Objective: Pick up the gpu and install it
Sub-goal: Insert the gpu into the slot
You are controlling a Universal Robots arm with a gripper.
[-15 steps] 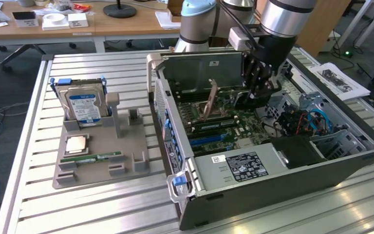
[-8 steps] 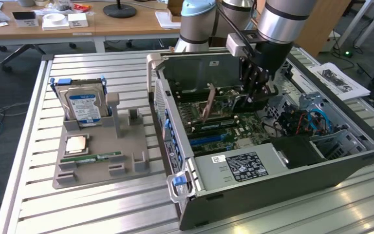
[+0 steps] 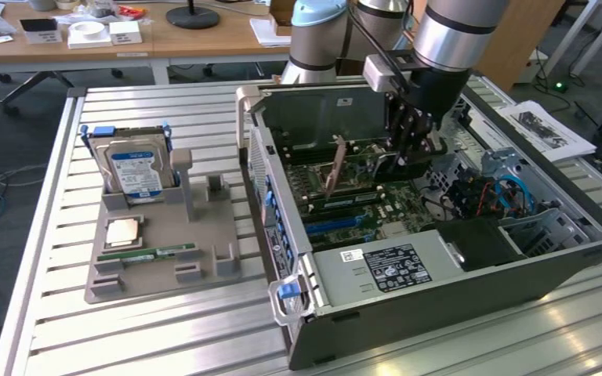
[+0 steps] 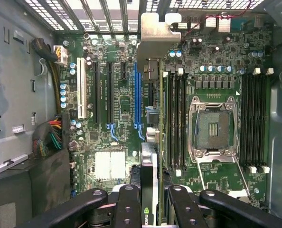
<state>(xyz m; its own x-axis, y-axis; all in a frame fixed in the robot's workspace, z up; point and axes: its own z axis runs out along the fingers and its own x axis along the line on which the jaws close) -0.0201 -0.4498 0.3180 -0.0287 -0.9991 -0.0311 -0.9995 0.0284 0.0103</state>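
Note:
My gripper [image 3: 411, 150] reaches down into the open computer case [image 3: 552, 258]. It is shut on the gpu [image 4: 149, 164], which I see edge-on between the two black fingers [image 4: 129, 204]. The card's silvery end bracket [image 4: 155, 35] points toward the vented case wall. The gpu hangs over the motherboard [image 4: 117, 102], roughly in line with the long blue slot [image 4: 138, 90] and slightly to one side of it. Whether its lower edge touches the slot is hidden. In the exterior view the gpu's bracket shows as a thin brownish strip standing on edge to the left of the gripper.
A grey parts holder [image 3: 144, 274] on the slatted table carries a hard drive [image 3: 134, 168], a square chip [image 3: 123, 232] and a green memory stick [image 3: 161, 252]. Inside the case are an empty processor socket [image 4: 214, 126], memory slots [image 4: 175, 118] and a cable bundle [image 4: 48, 135].

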